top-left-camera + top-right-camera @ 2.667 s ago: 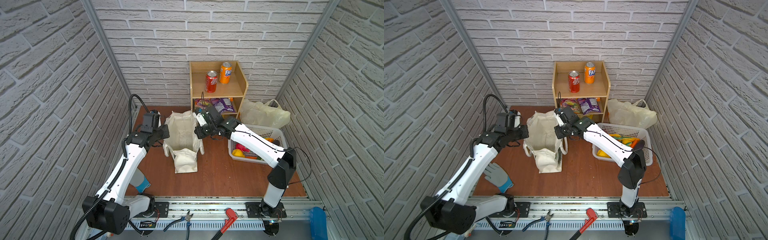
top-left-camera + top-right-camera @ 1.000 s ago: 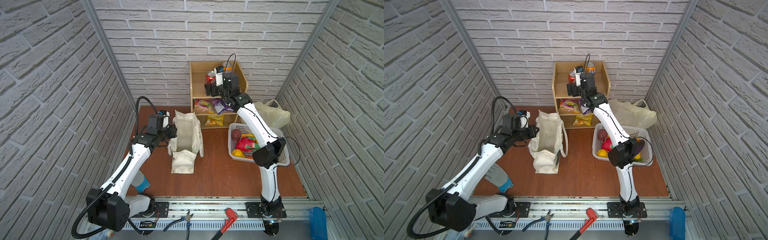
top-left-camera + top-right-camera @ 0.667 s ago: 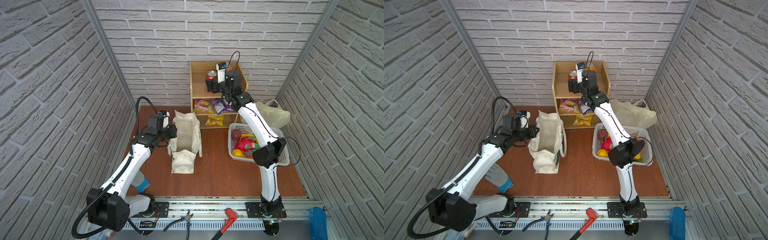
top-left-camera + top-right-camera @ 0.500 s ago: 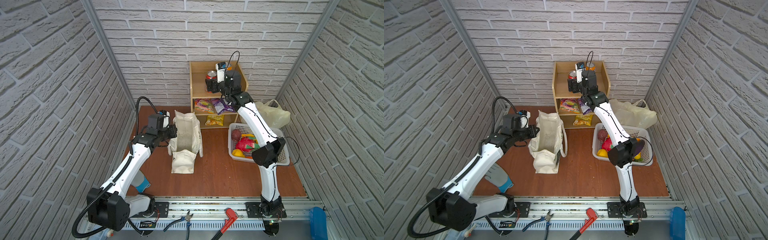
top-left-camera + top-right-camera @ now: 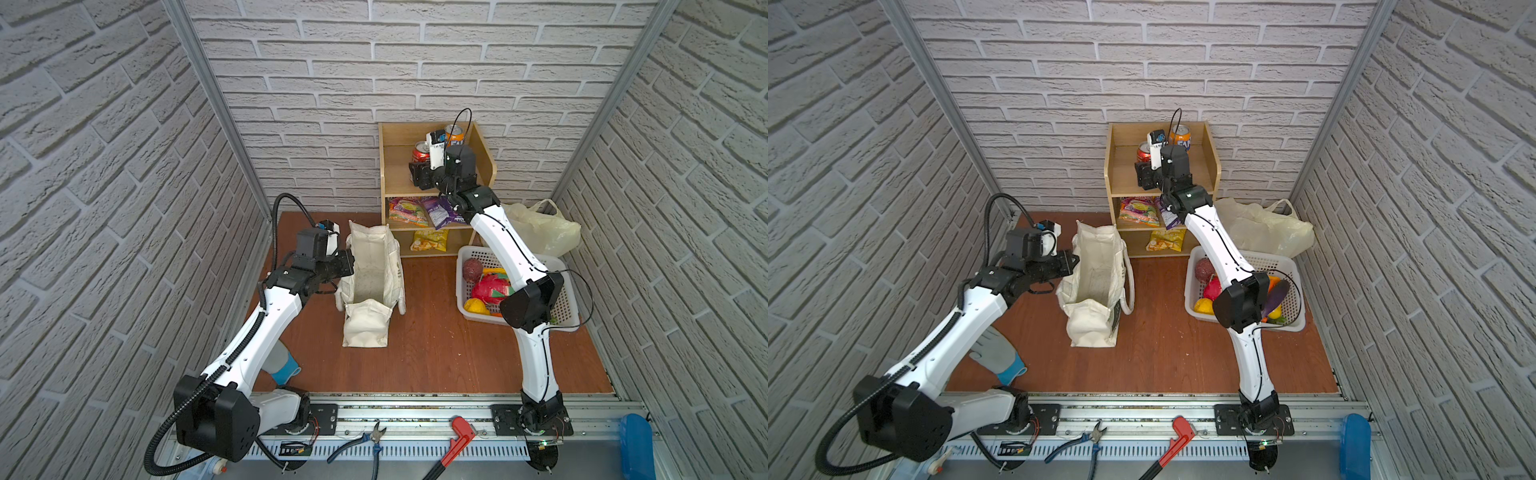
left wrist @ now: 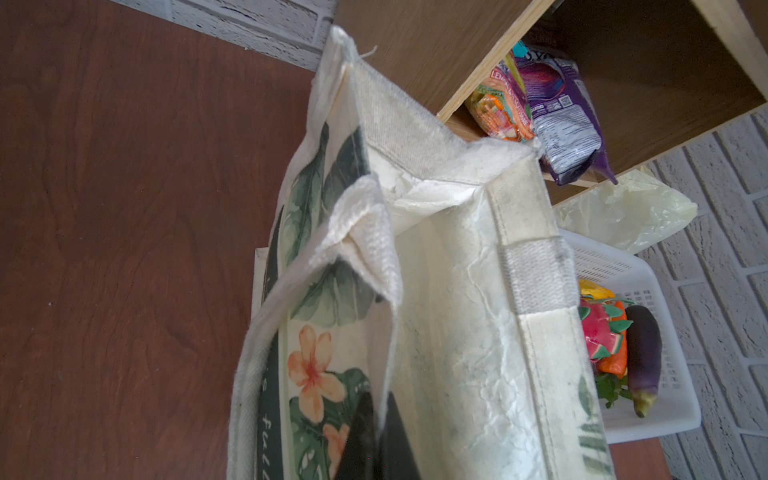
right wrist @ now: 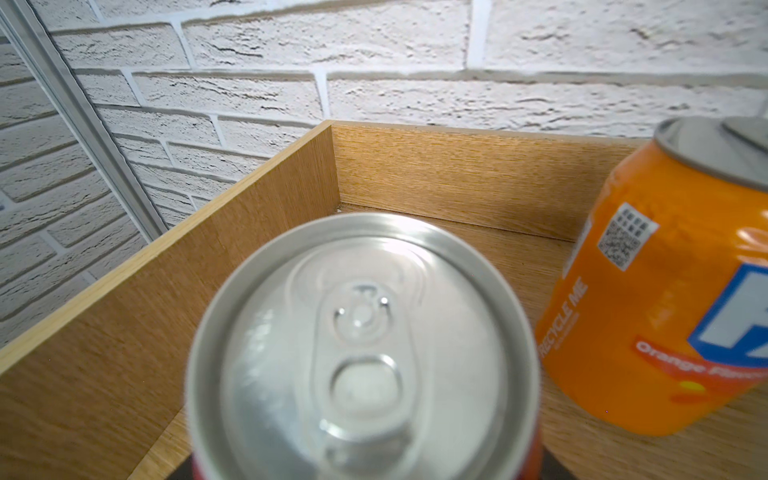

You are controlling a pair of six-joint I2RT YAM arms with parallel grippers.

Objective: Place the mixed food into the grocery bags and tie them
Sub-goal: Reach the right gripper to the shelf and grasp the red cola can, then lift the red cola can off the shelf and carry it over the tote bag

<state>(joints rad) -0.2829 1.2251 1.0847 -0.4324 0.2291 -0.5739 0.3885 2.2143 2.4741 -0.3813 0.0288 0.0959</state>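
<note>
A red soda can [image 5: 419,151] stands on the wooden shelf's top board, its silver lid filling the right wrist view [image 7: 365,353]. My right gripper [image 5: 417,174] straddles it, and the dark jaws lie against both its sides low down. The cream canvas tote [image 5: 374,266] stands open on the floor. My left gripper [image 6: 380,415] is shut on its near wall by the rim. The pale plastic carrier bag [image 5: 544,230] lies crumpled behind the basket. Snack packets [image 5: 407,210] sit on the lower shelves. An aubergine [image 5: 1276,297] lies in the basket.
An orange can [image 7: 665,291] stands close beside the red one. The white perforated basket [image 5: 565,307] holds toy produce under my right arm. A grey-blue glove [image 5: 282,365] lies at front left. Pliers [image 5: 374,440] and a red wrench [image 5: 455,440] rest on the front rail.
My right arm swung from the tote up to the shelf's top board, and its jaws have opened to straddle the red can. The left gripper has kept its hold on the tote.
</note>
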